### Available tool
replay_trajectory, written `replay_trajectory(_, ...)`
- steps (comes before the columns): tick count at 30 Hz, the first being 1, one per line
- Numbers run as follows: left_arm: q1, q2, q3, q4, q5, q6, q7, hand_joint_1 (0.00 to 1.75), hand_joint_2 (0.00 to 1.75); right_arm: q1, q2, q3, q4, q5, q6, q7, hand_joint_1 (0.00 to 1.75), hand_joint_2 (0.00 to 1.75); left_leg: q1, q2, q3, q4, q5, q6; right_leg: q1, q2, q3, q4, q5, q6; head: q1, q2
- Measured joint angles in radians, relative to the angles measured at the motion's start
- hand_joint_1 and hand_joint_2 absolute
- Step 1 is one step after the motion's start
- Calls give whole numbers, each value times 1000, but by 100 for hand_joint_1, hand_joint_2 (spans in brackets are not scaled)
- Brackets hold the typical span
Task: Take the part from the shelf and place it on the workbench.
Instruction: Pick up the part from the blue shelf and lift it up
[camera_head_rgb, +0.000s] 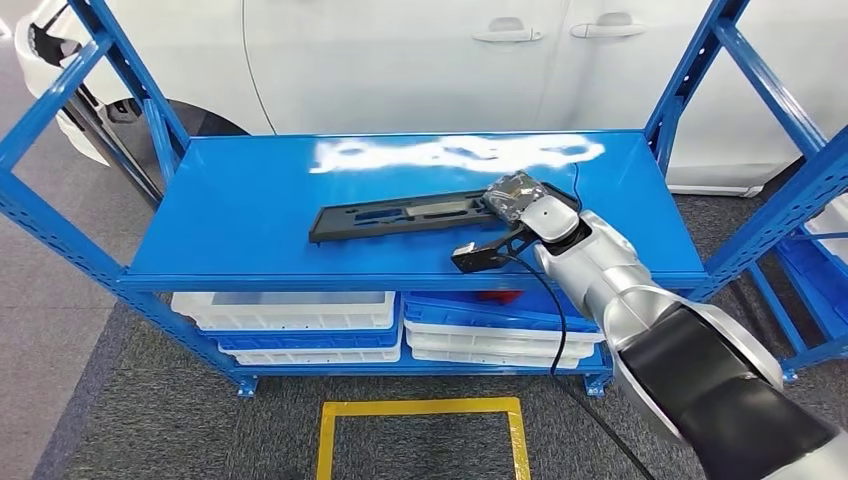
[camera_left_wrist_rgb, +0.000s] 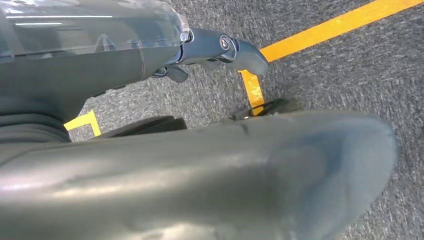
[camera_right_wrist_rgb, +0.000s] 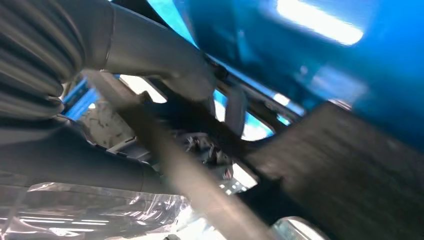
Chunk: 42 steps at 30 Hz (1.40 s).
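Observation:
A long black plastic part (camera_head_rgb: 400, 215) lies slanted across the top of the blue shelf (camera_head_rgb: 240, 220). My right hand (camera_head_rgb: 517, 197), wrapped in clear film, sits over the part's right end. In the right wrist view, which is blurred, the textured black part (camera_right_wrist_rgb: 330, 170) runs between the thick grey thumb (camera_right_wrist_rgb: 160, 55) and the fingers below it, so the hand grips that end. My left hand (camera_left_wrist_rgb: 220, 47) hangs above the grey carpet with nothing in it, its dark fingers loosely apart.
White and blue bins (camera_head_rgb: 290, 312) fill the lower shelf level. A white car (camera_head_rgb: 420, 60) stands close behind the shelf. Blue uprights (camera_head_rgb: 690, 90) frame both ends, and another blue rack (camera_head_rgb: 815, 250) stands at the right. A yellow floor marking (camera_head_rgb: 420, 408) lies in front.

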Motion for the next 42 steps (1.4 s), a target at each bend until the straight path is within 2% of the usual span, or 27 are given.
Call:
replay_trajectory(1,1,0,0,0,0,0,0,0,0,1,-3,0,0,0,-1,-3,171,175,1,0,-29,60,-21,-1,1,0,0,0,0,-1,0,0)
replay_trajectory(2,1,0,0,0,0,0,0,0,0,1,-7,0,0,-1,-4,-6,172,175,2,0,-45,91,-25,-1,3,1,0,1,-1,-2,0,0)
replay_trajectory(3,1,0,0,0,0,0,0,0,0,2,-9,-1,0,-5,-6,-9,173,175,2,0,-42,81,-9,1,3,2,0,1,-1,-2,0,0)
replay_trajectory(4,0,0,0,0,0,-1,0,0,0,2,-10,-4,0,-10,-10,-12,174,175,2,0,-20,32,23,5,4,3,1,1,-1,-1,0,0)
replay_trajectory(5,-1,0,0,0,0,-1,0,0,0,2,-10,-8,-1,-18,-14,-16,174,175,1,-1,14,-42,61,10,4,5,1,1,-1,-1,0,0)
replay_trajectory(7,-3,0,0,0,1,0,0,0,0,2,-12,-22,-2,-46,-29,-31,174,175,-3,-6,70,-164,105,19,7,8,1,2,-1,4,0,0)
replay_trajectory(8,-3,0,0,0,1,1,2,0,44,3,-12,-32,-3,-65,-40,-44,174,175,-5,-8,81,-190,110,23,7,8,0,2,-1,9,0,0)
replay_trajectory(11,-3,0,0,0,5,13,14,0,175,4,-15,-74,-15,-150,-93,-112,174,175,-7,-9,84,-206,117,37,5,8,-3,1,-2,25,0,0)
replay_trajectory(13,-5,0,1,0,10,20,16,0,175,3,-15,-113,-33,-239,-129,-189,174,175,-3,-9,88,-218,126,47,4,9,-22,43,-34,31,0,0)
replay_trajectory(14,-6,0,2,0,12,22,14,0,175,4,-15,-138,-45,-293,-138,-235,175,175,-2,-10,89,-220,129,49,3,9,-43,92,-63,31,0,0)
replay_trajectory(16,-5,0,3,0,17,23,7,0,175,5,-12,-201,-84,-427,-121,-339,175,175,-2,-12,87,-219,129,51,1,12,-104,231,-124,34,0,0)
replay_trajectory(17,-5,0,3,0,19,23,1,0,175,7,-10,-232,-110,-496,-95,-381,175,175,-2,-12,87,-218,128,52,-1,12,-125,278,-134,37,0,0)
replay_trajectory(18,-4,0,4,0,21,23,-7,0,175,8,-7,-258,-142,-568,-59,-415,175,175,0,-14,87,-216,127,51,-4,12,-132,292,-127,39,0,0)
replay_trajectory(19,-4,0,4,0,22,23,-14,0,175,10,-4,-276,-175,-632,-21,-435,175,175,2,-15,88,-212,124,50,-7,12,-116,260,-99,42,0,0)
replay_trajectory(21,-3,0,4,0,22,28,-31,0,175,14,-3,-300,-260,-762,51,-451,175,175,5,-19,86,-199,115,41,-12,6,-52,127,-32,46,0,0)
replay_trajectory(23,-1,0,4,0,24,40,-43,0,175,18,1,-310,-360,-891,111,-444,175,175,4,-19,79,-186,107,30,-9,2,-12,36,-9,43,0,0)
replay_trajectory(26,4,2,4,0,30,60,-52,0,175,32,2,-312,-509,-1071,182,-422,175,175,4,-15,73,-183,104,14,-5,7,-11,19,-13,26,0,0)
replay_trajectory(28,8,3,4,0,33,74,-57,0,175,44,-7,-313,-597,-1176,225,-415,172,175,5,-12,61,-149,78,3,-8,6,-7,14,-11,14,0,0)
replay_trajectory(29,10,3,5,0,36,82,-60,0,175,52,-14,-313,-640,-1227,245,-414,171,175,7,-10,42,-104,51,-2,-9,6,-5,12,-11,10,0,0)
replay_trajectory(31,15,3,7,0,44,98,-68,0,175,80,-32,-311,-719,-1319,276,-413,168,175,9,-6,-18,31,-11,-9,-6,6,-3,12,-12,5,0,0)
replay_trajectory(32,18,3,9,0,47,107,-72,0,175,98,-42,-309,-756,-1355,284,-415,167,175,9,-5,-44,84,-28,-10,-5,6,-2,12,-12,5,0,0)
replay_trajectory(33,21,3,10,0,50,118,-76,0,175,119,-51,-305,-791,-1384,289,-418,166,175,9,-4,-56,106,-27,-9,-4,8,-1,12,-13,4,0,0)
replay_trajectory(34,24,4,12,0,55,130,-79,0,175,142,-61,-299,-824,-1404,289,-424,166,175,9,-4,-47,84,-6,-8,-4,10,0,12,-13,4,0,0)
replay_trajectory(36,25,4,17,0,61,162,-83,0,175,192,-82,-285,-887,-1428,284,-450,166,175,9,-6,15,-50,62,0,-4,14,2,12,-15,7,0,0)
replay_trajectory(37,25,4,21,0,64,179,-83,0,175,220,-92,-277,-917,-1438,280,-468,166,175,8,-8,48,-117,86,5,-2,17,3,12,-16,10,0,0)
replay_trajectory(39,25,4,25,0,66,206,-79,0,175,288,-109,-256,-974,-1455,273,-506,166,175,5,-12,81,-182,99,14,-1,21,4,10,-17,20,0,0)
replay_trajectory(42,25,5,27,0,71,223,-72,0,175,401,-121,-222,-1054,-1473,257,-544,166,175,4,-10,87,-195,105,30,-1,23,6,6,-19,37,0,0)
